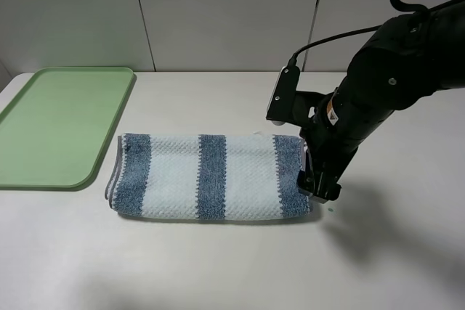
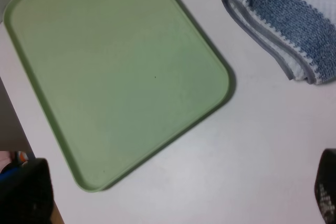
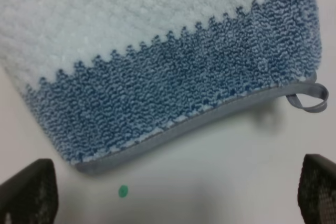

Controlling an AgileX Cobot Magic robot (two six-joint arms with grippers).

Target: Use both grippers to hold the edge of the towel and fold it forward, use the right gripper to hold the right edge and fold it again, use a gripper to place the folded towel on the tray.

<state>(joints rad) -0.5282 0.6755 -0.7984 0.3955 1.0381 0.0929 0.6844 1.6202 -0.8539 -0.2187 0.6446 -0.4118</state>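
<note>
Evidently the second fold is in hand: the once-folded towel [image 1: 207, 177] is laid on the table [image 1: 218, 266] beside the tray [image 1: 65, 125], and its right edge, met by the open-jawed right gripper [image 1: 318, 185], must next be pinched and carried leftward, the left gripper [image 2: 176, 198] being held open too.

No readable text, label, brand or number on anything in view.
</note>
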